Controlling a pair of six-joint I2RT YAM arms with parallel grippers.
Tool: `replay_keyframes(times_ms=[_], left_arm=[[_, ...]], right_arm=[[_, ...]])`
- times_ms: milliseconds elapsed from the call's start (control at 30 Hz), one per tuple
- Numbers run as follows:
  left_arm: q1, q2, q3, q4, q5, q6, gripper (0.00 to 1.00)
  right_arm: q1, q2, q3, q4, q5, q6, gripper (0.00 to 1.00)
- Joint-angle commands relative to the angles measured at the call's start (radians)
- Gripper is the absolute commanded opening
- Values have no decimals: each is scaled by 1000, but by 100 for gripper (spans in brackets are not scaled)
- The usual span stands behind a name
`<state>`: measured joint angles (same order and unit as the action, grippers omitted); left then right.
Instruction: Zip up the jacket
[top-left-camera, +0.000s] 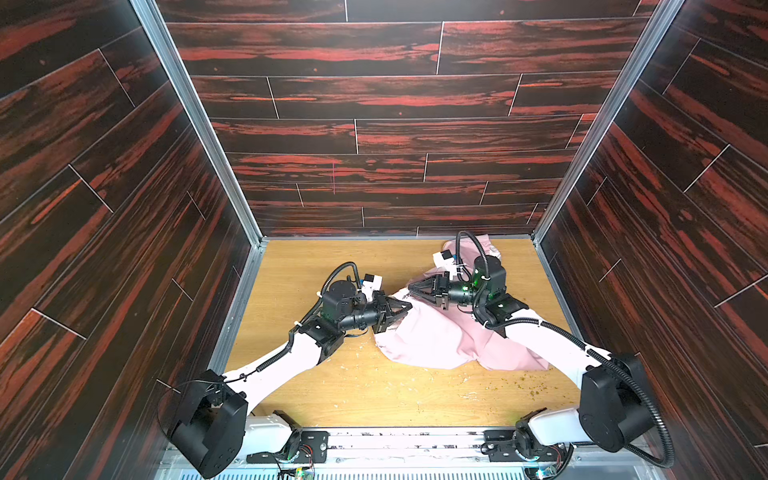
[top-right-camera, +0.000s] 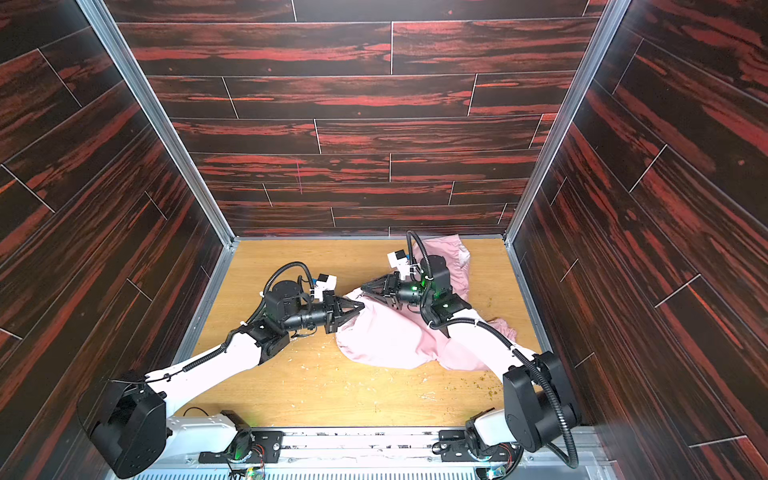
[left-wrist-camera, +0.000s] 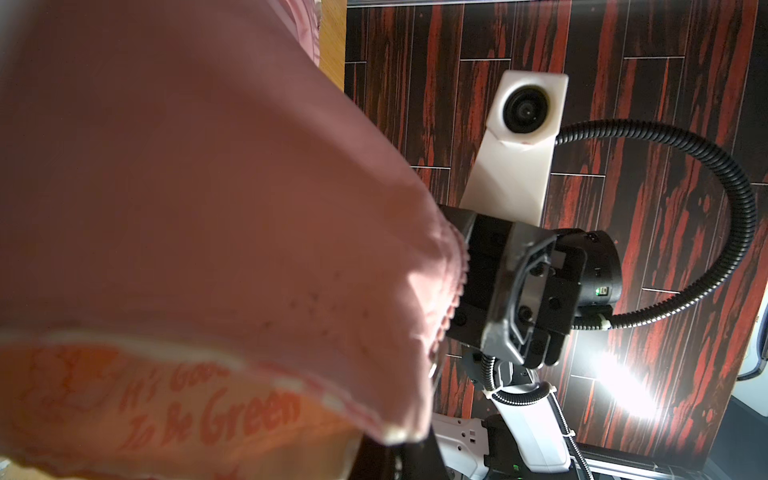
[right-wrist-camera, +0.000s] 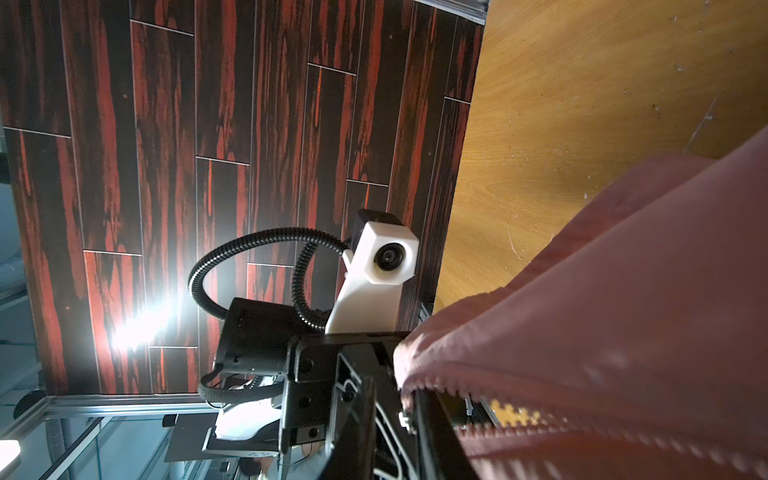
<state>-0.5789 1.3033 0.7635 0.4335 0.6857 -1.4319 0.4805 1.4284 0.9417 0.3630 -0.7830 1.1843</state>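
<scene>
The light-pink jacket (top-left-camera: 436, 336) (top-right-camera: 386, 336) lies rumpled on the right half of the table, with its hood end towards the back wall. My left gripper (top-left-camera: 409, 306) (top-right-camera: 362, 305) reaches in from the left, shut on the jacket's near-left edge. In the left wrist view the pink cloth (left-wrist-camera: 187, 187) and its orange printed lining (left-wrist-camera: 208, 415) cover the jaws. My right gripper (top-left-camera: 410, 286) (top-right-camera: 362, 286) points left just behind it, and its tips look close together at the jacket's edge. The right wrist view shows two parted rows of zipper teeth (right-wrist-camera: 453, 384) by the fingers. No grip shows there.
The wooden table (top-left-camera: 374, 395) carries crumbs at the front right (top-left-camera: 536, 386). Dark red plank walls (top-left-camera: 374, 137) close in the back and both sides, with metal posts (top-left-camera: 249, 224) at the corners. My right forearm (top-left-camera: 540, 332) crosses over the jacket.
</scene>
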Motion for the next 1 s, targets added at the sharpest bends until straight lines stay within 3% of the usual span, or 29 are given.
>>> replay_keyframes(times_ms=[0, 533, 967], left_arm=[[2, -18, 20, 10, 6, 10, 0], [22, -24, 46, 55, 4, -31, 0], [23, -23, 46, 62, 3, -38, 0]], right_arm=[[4, -22, 6, 46, -16, 11, 21], [4, -41, -44, 82, -14, 22, 22], [4, -42, -49, 79, -11, 24, 9]])
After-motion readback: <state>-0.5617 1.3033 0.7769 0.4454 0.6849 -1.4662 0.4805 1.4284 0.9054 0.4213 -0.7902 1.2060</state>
